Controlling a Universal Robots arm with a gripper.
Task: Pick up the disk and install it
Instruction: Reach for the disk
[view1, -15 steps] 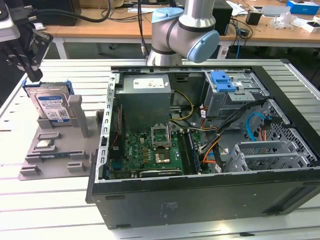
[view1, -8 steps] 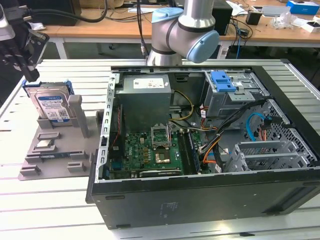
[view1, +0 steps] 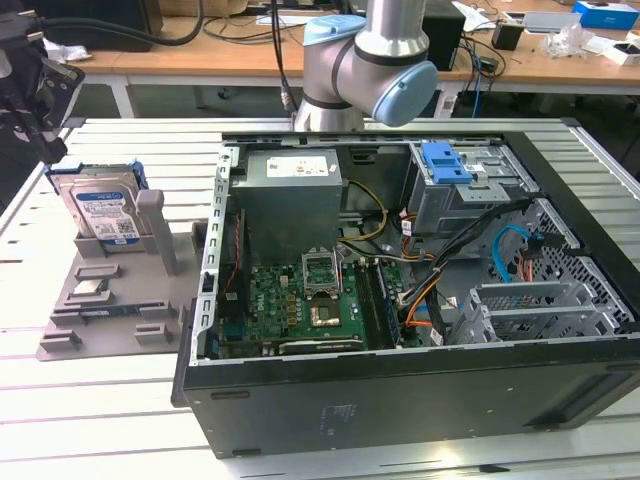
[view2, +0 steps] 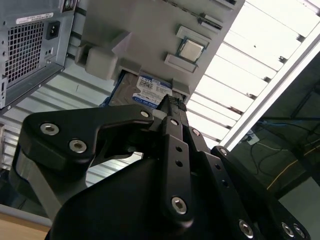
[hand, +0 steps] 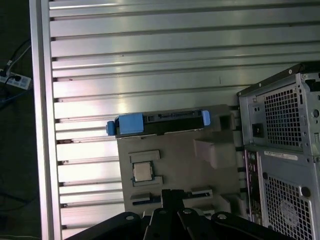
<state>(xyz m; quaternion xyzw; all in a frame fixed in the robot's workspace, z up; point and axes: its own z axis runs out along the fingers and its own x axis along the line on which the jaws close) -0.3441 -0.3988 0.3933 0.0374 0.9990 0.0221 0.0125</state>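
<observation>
**benchrat:** ok so where's the disk (view1: 100, 208) sitting right now?

**slotnut:** Outside the computer case (view1: 400, 385), over on the exterior view's left. It stands on edge in the grey stand (view1: 105, 310), which sits on the slatted metal table (view1: 100, 425). So it's not installed yet.

**benchrat:** what does it look like?

**slotnut:** It's a flat silver metal slab, rectangular, with a blue-and-white label (view1: 108, 215) on the face toward the exterior camera. A bright blue plastic bracket (hand: 129, 124) frames it. In the first wrist view you get the drive edge-on, dark, with blue showing at each end. There's also a small square processor chip (hand: 142, 172) lying on the stand nearby.

**benchrat:** and the gripper (view1: 28, 95)?

**slotnut:** It's black and hangs above the stand at the exterior view's far left, apart from the disk. In the second wrist view the label peeks out just past the gripper's tip. It's shut, with nothing between the fingers. It isn't holding the disk, which is in the stand.
</observation>
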